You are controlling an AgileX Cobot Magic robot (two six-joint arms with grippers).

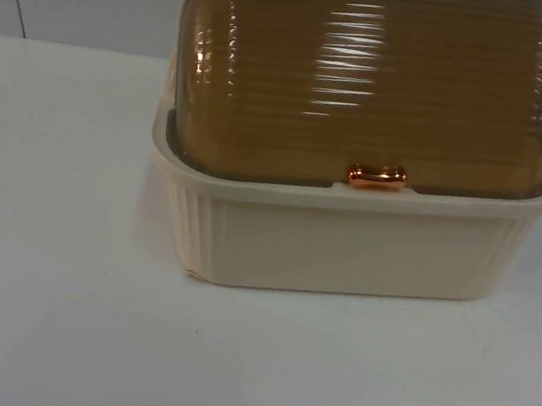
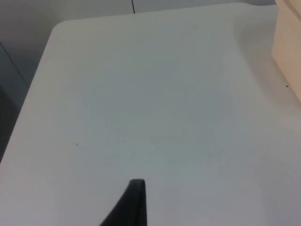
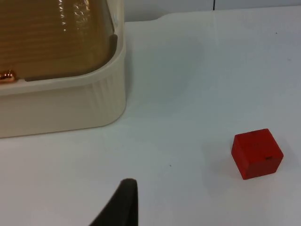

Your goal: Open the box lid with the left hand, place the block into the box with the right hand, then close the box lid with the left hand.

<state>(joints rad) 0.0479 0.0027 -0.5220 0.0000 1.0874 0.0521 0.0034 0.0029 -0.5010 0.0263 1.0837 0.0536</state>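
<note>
My left gripper (image 2: 136,197) hovers over bare white worktop (image 2: 141,117), jaws' state unclear, with the cream ribbed plastic box (image 1: 346,244) off to its side, amber domed lid (image 1: 370,76) shut, copper handle (image 1: 377,176) facing front.

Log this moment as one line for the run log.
box: lid shut | block: on table, right of box | left hand: waiting over table | right hand: near block
</note>
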